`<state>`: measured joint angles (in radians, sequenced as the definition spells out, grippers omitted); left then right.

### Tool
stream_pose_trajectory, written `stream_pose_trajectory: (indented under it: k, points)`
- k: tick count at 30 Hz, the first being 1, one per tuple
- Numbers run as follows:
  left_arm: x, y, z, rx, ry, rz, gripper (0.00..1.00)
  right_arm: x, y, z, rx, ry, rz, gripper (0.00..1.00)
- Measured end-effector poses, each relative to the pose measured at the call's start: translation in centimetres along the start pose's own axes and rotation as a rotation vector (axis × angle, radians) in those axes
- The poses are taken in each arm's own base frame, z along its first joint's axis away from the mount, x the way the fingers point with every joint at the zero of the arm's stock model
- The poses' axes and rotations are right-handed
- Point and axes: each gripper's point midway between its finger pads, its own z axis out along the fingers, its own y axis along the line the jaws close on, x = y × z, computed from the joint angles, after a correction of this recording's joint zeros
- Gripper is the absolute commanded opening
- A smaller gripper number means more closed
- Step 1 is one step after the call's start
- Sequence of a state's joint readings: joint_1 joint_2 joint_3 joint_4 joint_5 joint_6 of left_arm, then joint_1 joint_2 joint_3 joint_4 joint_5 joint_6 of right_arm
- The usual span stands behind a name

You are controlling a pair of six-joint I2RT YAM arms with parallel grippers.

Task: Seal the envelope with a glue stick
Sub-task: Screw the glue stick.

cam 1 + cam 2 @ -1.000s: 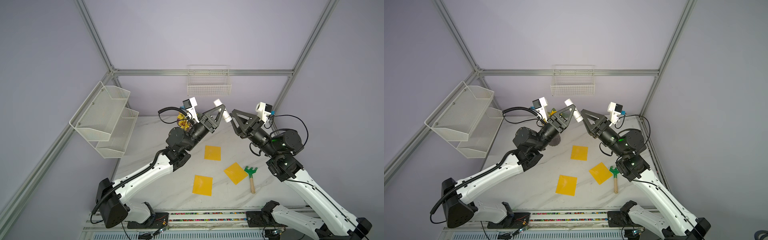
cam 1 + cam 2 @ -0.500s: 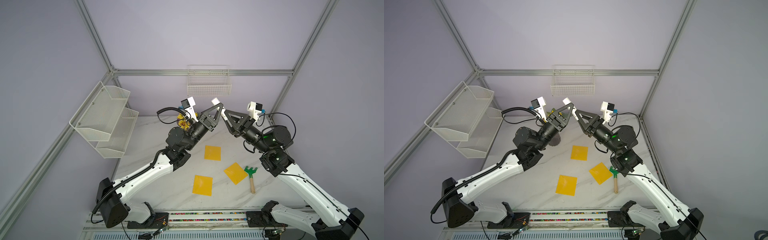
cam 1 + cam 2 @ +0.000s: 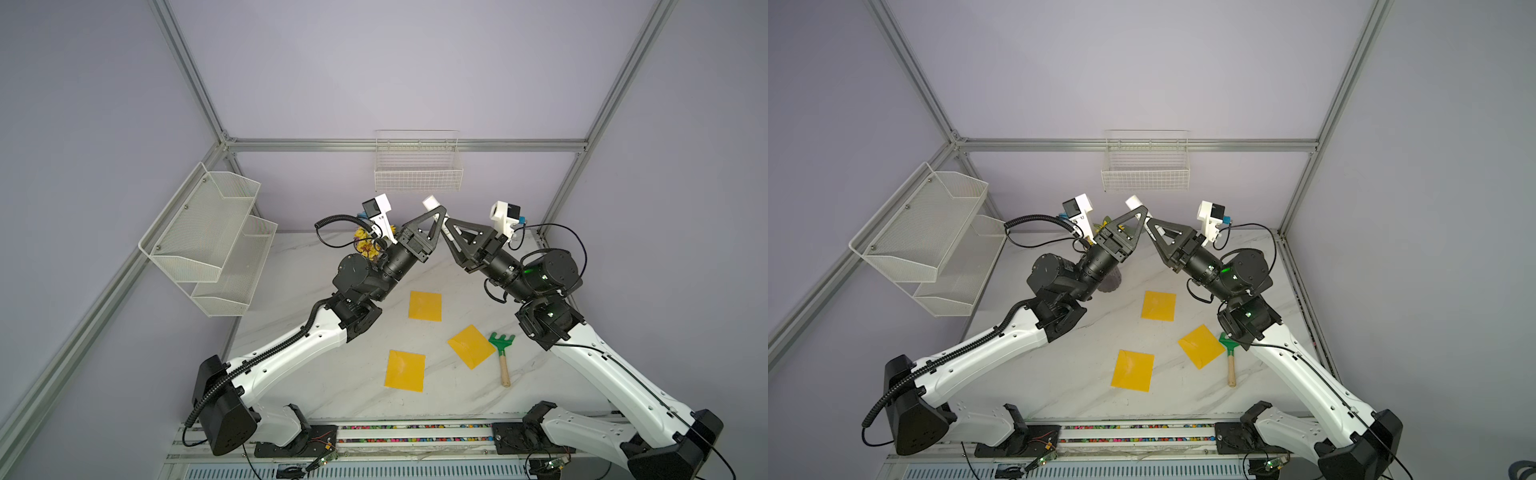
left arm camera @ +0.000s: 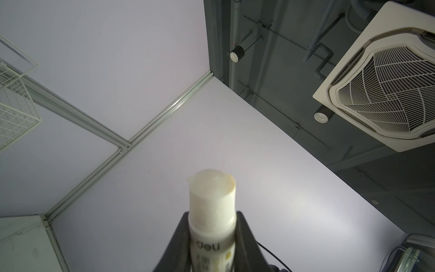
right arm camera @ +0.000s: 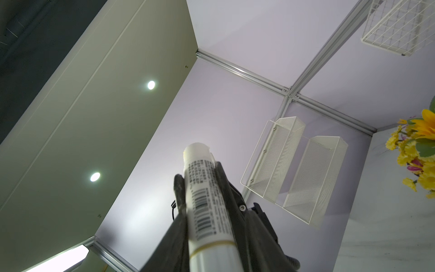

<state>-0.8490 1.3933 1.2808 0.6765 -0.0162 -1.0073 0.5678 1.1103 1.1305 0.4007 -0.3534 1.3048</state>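
Observation:
High above the table, my left gripper (image 3: 440, 211) (image 3: 1143, 210) (image 4: 211, 215) is shut on the glue stick (image 3: 430, 203) (image 3: 1133, 202) (image 4: 211, 202), a white tube with a dark-printed label. The tube's pale, uneven top end pokes past the fingertips. My right gripper (image 3: 449, 222) (image 3: 1151, 221) (image 5: 200, 188) meets it from the other side. Its fingers are closing around the glue stick (image 5: 204, 212) along the barcode label. Three yellow envelopes lie flat on the marble table (image 3: 316, 374) below: one envelope (image 3: 424, 306) at the back, another envelope (image 3: 471, 346) to the right and a third envelope (image 3: 404, 370) nearest the front.
A green rake (image 3: 502, 353) with a wooden handle lies right of the envelopes. Yellow flowers (image 3: 365, 245) stand behind the left arm. A wire basket (image 3: 417, 166) hangs on the back wall and a two-tier mesh shelf (image 3: 208, 237) on the left wall.
My right arm has swung left up to the left gripper, and its jaws have narrowed around the glue stick. The left arm has stayed nearly still, holding the stick.

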Motion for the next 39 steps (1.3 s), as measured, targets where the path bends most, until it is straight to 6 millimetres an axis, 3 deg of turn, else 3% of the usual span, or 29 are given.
stream_pose_trajectory:
  k: [3,11,16,19,24,32,35,39]
  points:
    - [0.1,0.1,0.0,-0.005,0.003,0.000,0.00,0.1,-0.1,0.1,0.001,0.005,0.005,0.44]
    - [0.1,0.3,0.3,-0.009,-0.002,-0.024,0.00,-0.1,0.4,0.1,-0.010,0.001,-0.016,0.18]
    - [0.2,0.1,0.3,-0.005,0.001,-0.027,0.30,-0.2,0.8,-0.2,-0.009,-0.009,-0.043,0.11]
    - [0.3,0.3,-0.1,-0.017,0.010,-0.005,0.41,-0.3,0.7,-0.5,0.008,-0.019,-0.074,0.07]
    - [0.9,1.5,-2.3,-0.103,0.064,0.057,0.46,-0.5,0.3,-1.7,0.077,-0.037,-0.156,0.00]
    - [1.2,2.6,-6.1,-0.271,0.199,0.185,0.50,-1.5,0.7,-4.3,0.174,-0.103,-0.328,0.00]
    - [1.6,4.6,-8.1,-0.390,0.266,0.236,0.53,-1.6,0.2,-5.0,0.219,-0.108,-0.384,0.00]
    - [2.8,9.0,-11.7,-0.604,0.385,0.301,0.61,-1.5,-1.7,-5.6,0.308,-0.089,-0.434,0.00]
